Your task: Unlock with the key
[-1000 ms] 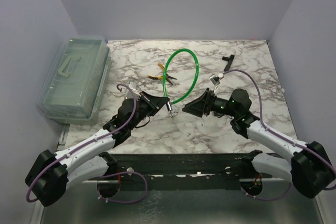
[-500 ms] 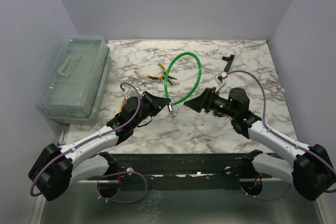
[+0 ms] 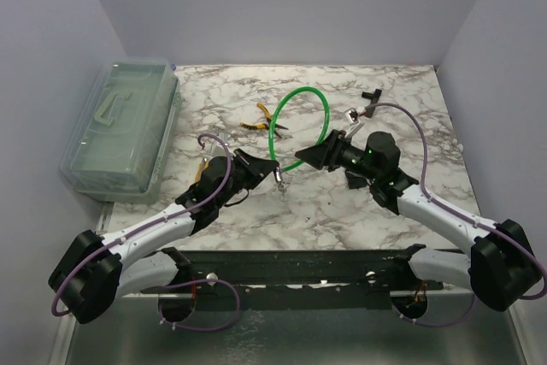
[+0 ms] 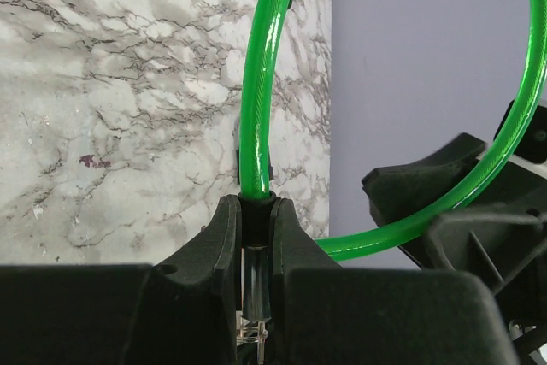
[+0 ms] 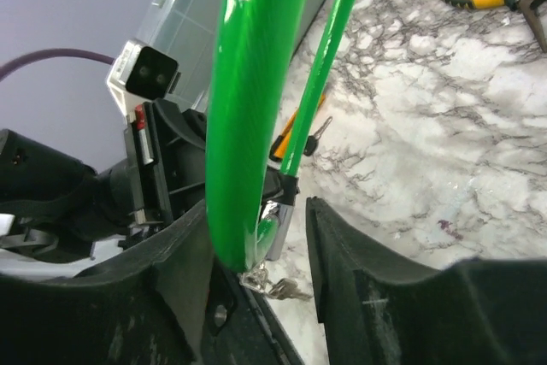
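Note:
A green cable lock [image 3: 326,114] loops up over the marble table. My left gripper [image 3: 271,169] is shut on its black collar [image 4: 255,211], just below the cable [image 4: 256,100]. Under that hangs the silvery lock barrel [image 5: 279,214]. The key [image 5: 287,289], tiny and pale, dangles from a ring below the barrel. My right gripper [image 3: 310,158] is open with the green cable [image 5: 249,83] between its fingers, lying against the left finger [image 5: 184,254]. A gap shows to the other finger [image 5: 342,245].
Yellow-handled pliers [image 3: 263,120] lie behind the loop. A clear plastic box [image 3: 120,126] stands at the left edge. A small black part [image 3: 370,96] sits at the back right. A dark-headed key with an orange tag [image 5: 301,136] lies by the left arm.
My right gripper has moved away from me to the cable, which now sits between its fingers; the fingers have narrowed. The left gripper keeps its hold, shifted slightly.

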